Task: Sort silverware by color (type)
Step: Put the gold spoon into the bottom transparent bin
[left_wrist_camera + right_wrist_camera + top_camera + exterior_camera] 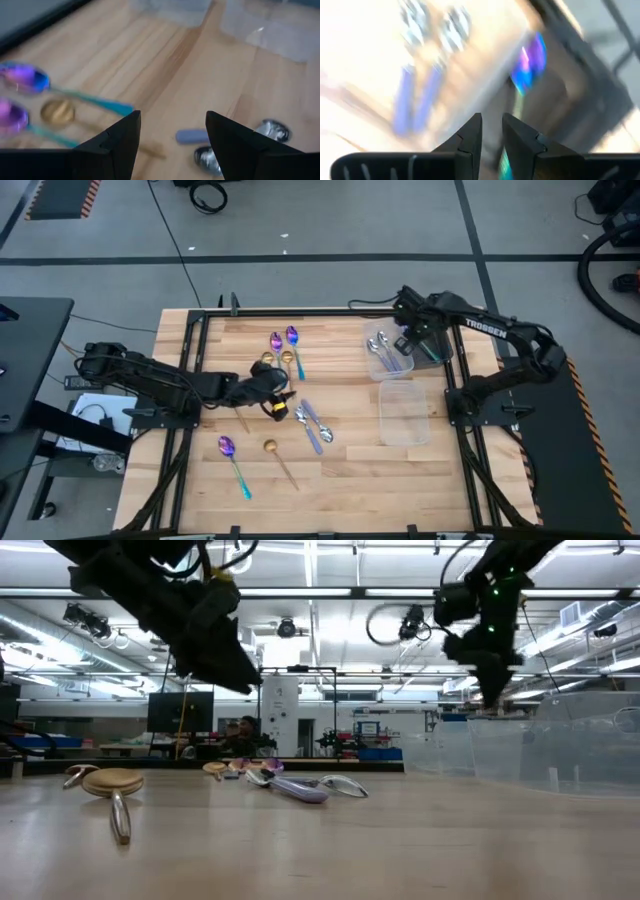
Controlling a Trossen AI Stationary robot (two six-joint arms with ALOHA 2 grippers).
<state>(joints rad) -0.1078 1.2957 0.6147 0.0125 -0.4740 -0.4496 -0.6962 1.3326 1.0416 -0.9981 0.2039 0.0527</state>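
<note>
Spoons lie scattered across my wooden table (pixel 340 480): two iridescent purple spoons (pixel 284 340) with teal handles side by side toward 12 o'clock of the table's middle, two gold spoons (pixel 287 360) just below them, two silver spoons (pixel 312 423) with bluish handles near the centre, and, toward 7 o'clock, another purple spoon (pixel 233 462) beside a third gold spoon (pixel 278 457). More silver spoons (pixel 381 350) rest inside the far clear container (pixel 372 330) at about 2 o'clock, with an empty-looking second clear container (pixel 404 414) just nearer to me. My left gripper (pixel 272 383) hangs above the table centre between the gold spoons and the silver pair, its fingers (pixel 115 145) spread apart with nothing between them; its wrist camera looks down on the purple bowls, a gold bowl and the silver bowls. My right gripper (pixel 412 342) is poised over the far container's right edge, fingers (pixel 468 137) drawn close with a narrow gap, and a purple-and-teal spoon (pixel 529 62) shows blurred beyond the tips; whether they pinch its handle I cannot tell.
</note>
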